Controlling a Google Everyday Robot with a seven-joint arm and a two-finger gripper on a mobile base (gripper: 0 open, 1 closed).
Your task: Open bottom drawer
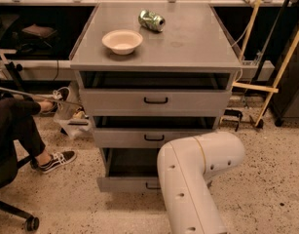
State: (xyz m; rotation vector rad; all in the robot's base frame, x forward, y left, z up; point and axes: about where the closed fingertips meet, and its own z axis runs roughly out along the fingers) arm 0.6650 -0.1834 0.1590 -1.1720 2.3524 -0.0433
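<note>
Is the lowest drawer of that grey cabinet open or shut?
Open: the bottom drawer juts forward, its dark inside showing. The gripper is out of sight, hidden behind the white arm.

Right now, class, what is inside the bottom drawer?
The bottom drawer is pulled out; its visible inside shows only shadow. The arm covers its right part and hides the gripper.

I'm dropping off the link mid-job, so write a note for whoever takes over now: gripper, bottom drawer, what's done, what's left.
Gripper: out of sight behind the white arm, which reaches down in front of the bottom drawer.
Bottom drawer: front pulled out from the cabinet, dark opening above it; its handle peeks out at the arm's edge.
Done: drawer partly open.
Left: probably pull further, then back off. Mind the seated person's leg at left.
</note>
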